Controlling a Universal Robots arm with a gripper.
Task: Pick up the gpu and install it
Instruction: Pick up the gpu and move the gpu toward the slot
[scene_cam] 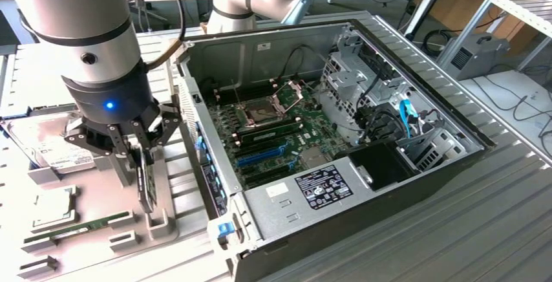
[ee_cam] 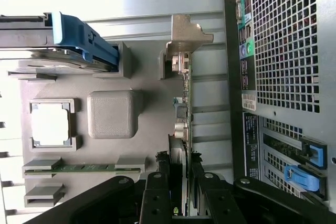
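Note:
The gpu (scene_cam: 148, 188) is a thin dark card held on edge in the air above the parts tray, to the exterior view's left of the open computer case. In the wrist view the gpu (ee_cam: 184, 103) shows edge-on, its silver bracket (ee_cam: 185, 35) at the far end. My gripper (scene_cam: 141, 165) hangs straight down over it. Its black fingers (ee_cam: 157, 187) press the card from both sides, so the gripper (ee_cam: 180, 182) is shut on the card.
The open computer case (scene_cam: 414, 94) lies on its side with the motherboard (scene_cam: 285, 127) and blue slots (scene_cam: 258, 156) exposed. On the grey tray (scene_cam: 95, 256) sit a hard drive (scene_cam: 43, 143), a CPU (scene_cam: 52, 207) and a green RAM stick (scene_cam: 77, 227).

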